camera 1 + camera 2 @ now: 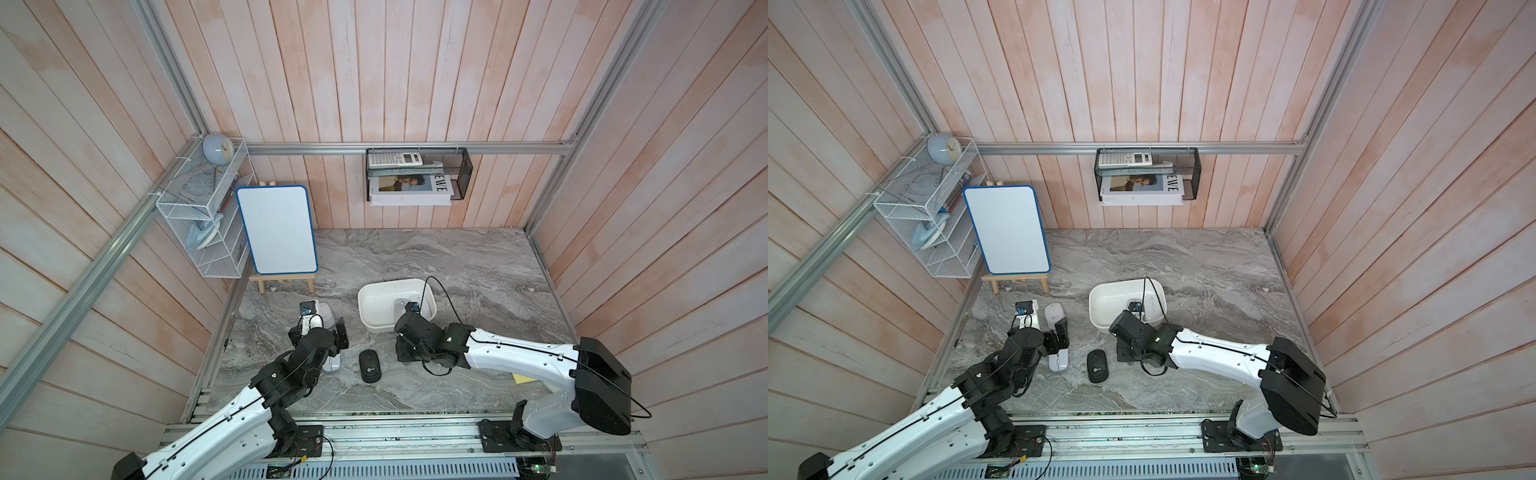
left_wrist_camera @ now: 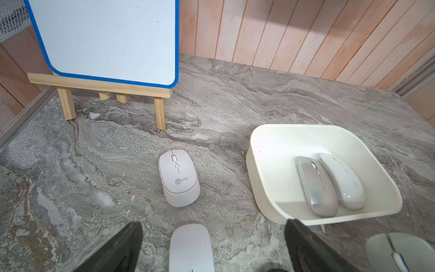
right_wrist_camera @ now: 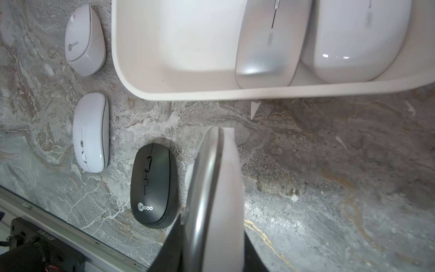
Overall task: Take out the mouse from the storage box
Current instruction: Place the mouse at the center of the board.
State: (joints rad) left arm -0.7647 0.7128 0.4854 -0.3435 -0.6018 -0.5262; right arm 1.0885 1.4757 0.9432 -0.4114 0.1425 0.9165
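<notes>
The white storage box [image 1: 390, 283] [image 2: 254, 150] stands mid-table with a silver mouse [image 2: 315, 186] and a white mouse [image 2: 341, 181] side by side inside. My right gripper [image 3: 211, 230] is shut on a grey-white mouse [image 3: 216, 188], held edge-on outside the box, just in front of its near rim [image 3: 211, 95] and beside the black mouse [image 3: 153, 183]. My left gripper [image 2: 214, 226] is open over a flat white mouse [image 2: 190, 247] lying on the table, nothing between its fingers.
A white ribbed mouse [image 1: 326, 313] lies left of the box. A whiteboard on a wooden easel [image 1: 277, 228] stands at the back left beside a white wire rack [image 1: 199, 216]. A black mesh basket [image 1: 417, 174] hangs on the back wall.
</notes>
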